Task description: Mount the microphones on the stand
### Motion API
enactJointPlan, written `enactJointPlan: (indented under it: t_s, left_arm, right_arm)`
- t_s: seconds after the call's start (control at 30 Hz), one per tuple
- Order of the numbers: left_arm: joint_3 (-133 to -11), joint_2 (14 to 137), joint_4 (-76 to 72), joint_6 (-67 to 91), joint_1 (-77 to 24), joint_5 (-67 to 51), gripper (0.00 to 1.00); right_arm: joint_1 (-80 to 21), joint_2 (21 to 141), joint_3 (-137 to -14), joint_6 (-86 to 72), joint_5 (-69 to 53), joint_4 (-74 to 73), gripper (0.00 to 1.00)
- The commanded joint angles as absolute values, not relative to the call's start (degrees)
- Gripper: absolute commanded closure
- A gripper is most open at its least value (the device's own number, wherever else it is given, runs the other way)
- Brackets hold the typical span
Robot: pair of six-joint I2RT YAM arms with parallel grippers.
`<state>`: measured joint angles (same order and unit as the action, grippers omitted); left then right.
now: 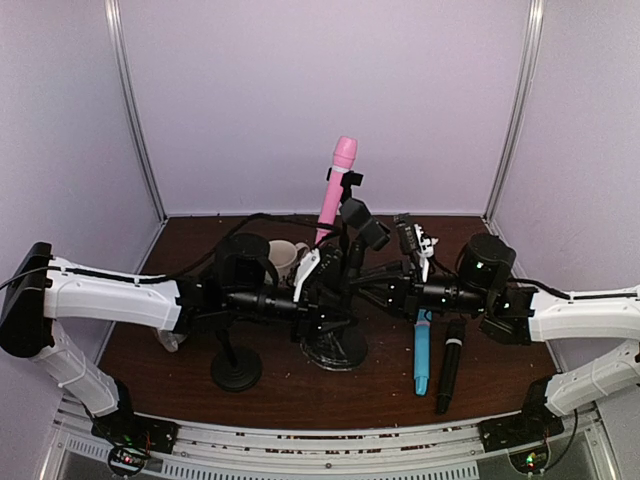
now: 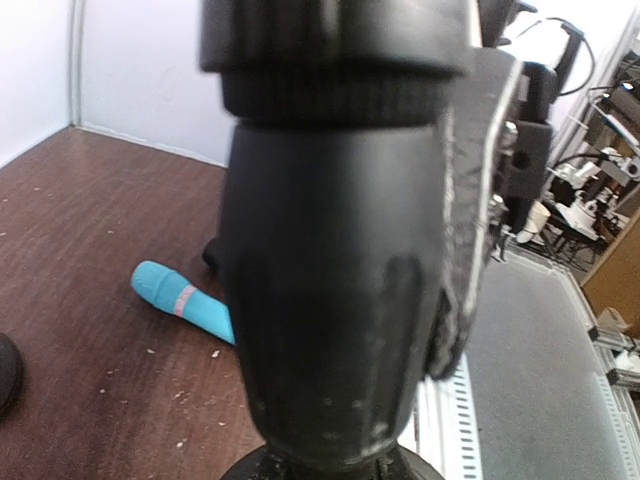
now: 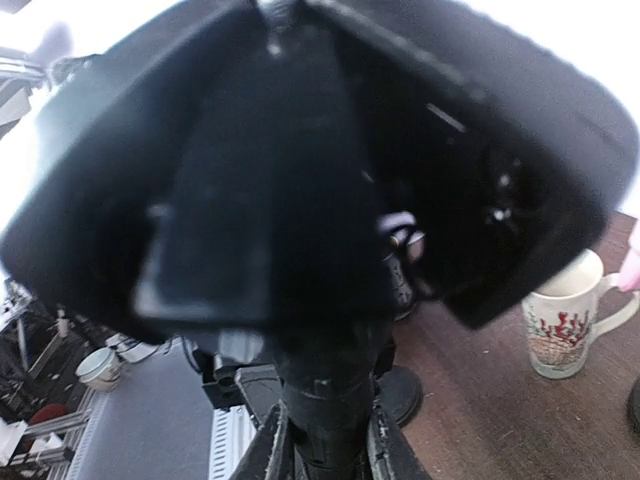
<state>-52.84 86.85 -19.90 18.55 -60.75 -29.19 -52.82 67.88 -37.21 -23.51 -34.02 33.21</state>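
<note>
While pink microphone point(image 1: 337, 190) sits clipped, left end effector point(image 1: 322, 304), right end effector point(image 1: 388, 291) grip stand point(image 1: 338, 348). Next, likely: release, fetch blue microphone point(image 1: 422, 355).

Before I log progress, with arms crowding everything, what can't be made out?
Top view: arms hide the stand's middle.
Left wrist: the stand post hides part of the blue microphone.
Right wrist: a blurred clip fills the frame; the edge cuts off the pink microphone.
</note>
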Motion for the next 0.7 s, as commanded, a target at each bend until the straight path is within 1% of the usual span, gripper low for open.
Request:
enactJointPlan:
  t_s: [0.0, 0.1, 0.17, 0.23, 0.3, 0.37, 0.43, 0.47, 0.5, 0.6, 0.67]
  left_arm:
    - [-55.2, 86.3, -22.6, 18.7, -61.0, -21.6, 1.00]
    - [-54.8, 85.7, -22.1, 18.7, -61.0, -18.7, 1.00]
    - [-54.4, 85.4, -22.2, 18.6, -61.0, -17.1, 1.00]
    - [-53.8, 85.0, -22.5, 18.5, -61.0, -15.5, 1.00]
    - [-53.3, 84.7, -22.7, 18.5, -61.0, -14.1, 1.00]
    - [-53.0, 84.3, -22.8, 18.5, -61.0, -12.8, 1.00]
    - [-52.6, 84.0, -23.1, 18.5, -61.0, -12.0, 1.00]
    - [-52.2, 83.8, -23.5, 18.5, -61.0, -12.1, 1.00]
    - [-51.9, 83.4, -23.9, 18.5, -61.0, -12.1, 1.00]
    - [-50.5, 82.0, -24.7, 17.9, -61.0, -13.0, 1.00]
    - [-49.4, 80.9, -26.4, 16.4, -61.0, -16.8, 1.00]
  right_arm:
    - [-57.3, 67.0, -41.3, -20.6, -23.7, 28.0, 1.00]
    - [-61.4, 67.0, -44.7, -17.9, -15.8, 21.0, 1.00]
    - [-64.3, 67.3, -47.7, -17.0, -7.6, 14.3, 1.00]
    - [-66.5, 68.0, -51.0, -20.4, 3.8, 7.2, 1.00]
    - [-67.4, 68.6, -52.7, -25.6, 9.8, 4.2, 1.00]
    - [-68.2, 69.2, -53.3, -27.6, 10.8, 4.0, 1.00]
    - [-68.3, 69.6, -53.8, -27.0, 7.6, 5.4, 1.00]
    - [-68.2, 69.4, -53.7, -26.5, 5.6, 6.0, 0.96]
    - [-67.8, 68.8, -53.3, -25.8, 3.4, 6.8, 0.88]
    - [-65.9, 65.5, -50.0, -22.7, -7.0, 12.2, 0.60]
    - [-64.3, 63.7, -47.4, -20.4, -15.4, 15.8, 0.42]
